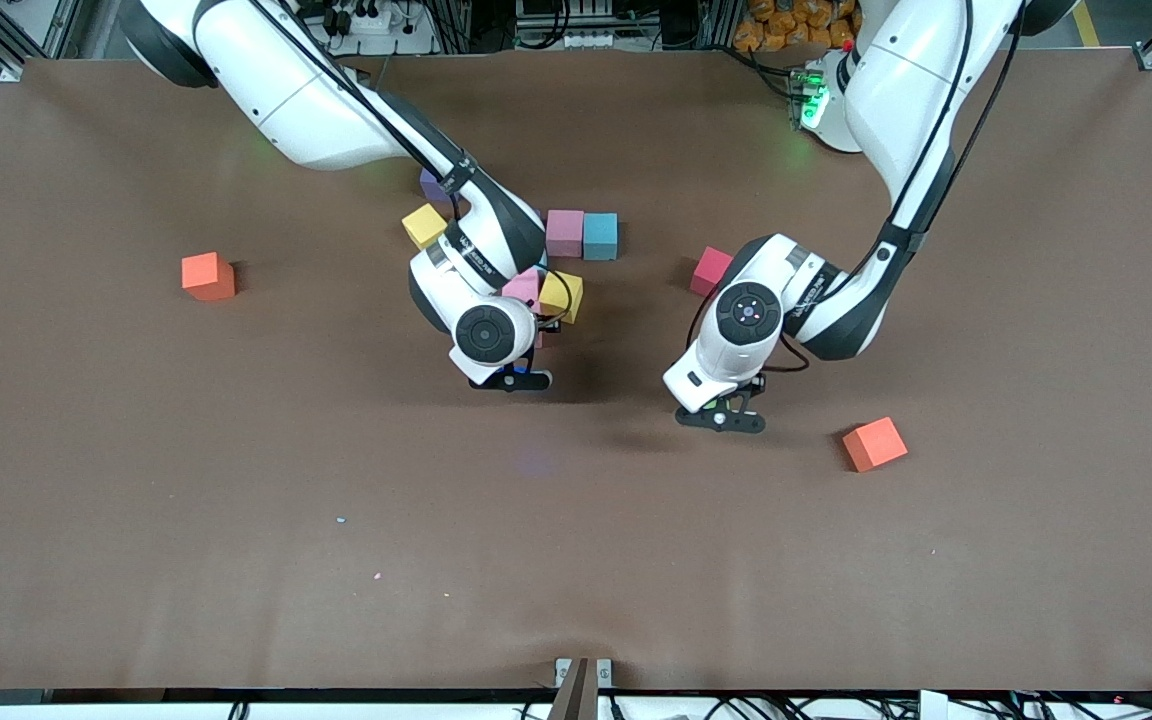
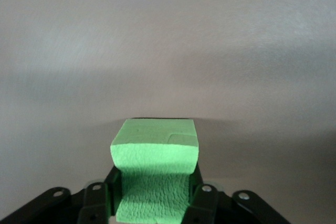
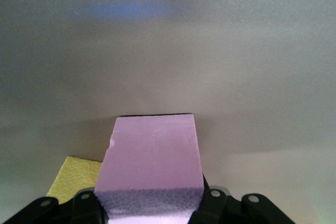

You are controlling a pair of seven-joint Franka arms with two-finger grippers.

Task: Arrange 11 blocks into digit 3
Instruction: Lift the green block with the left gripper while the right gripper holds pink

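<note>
- orange cube (image 1: 208,275), well apart from both sets of fingers, toward the right arm's end of the worktop (image 1: 236,520): no part of the digit, best left alone.
- purple block (image 1: 431,185), yellow block (image 1: 424,226), pink-and-blue pair (image 1: 582,235): the started figure, grouped close to the right arm's fingers.
- right arm's fingers (image 3: 209,203): closed on a pink block (image 3: 152,163), low at the worktop, with a second yellow block (image 3: 73,182) just beside the held one; cannot tell whether touching.
- for a clean placement: press the pink face flush to its neighbour, no gap, edges square; open only once flat on the worktop, then rise straight up so the foam is not dragged.
- crimson block (image 1: 711,270): loose, near the left arm's wrist, apart from the figure.
- left arm's fingers (image 2: 202,199): still closing around the green block (image 2: 155,148), bare worktop all around.
- best to lift vertically and approach the figure only after the right arm clears.
- second orange cube (image 1: 874,444), near the left arm's fingers: to be avoided.
</note>
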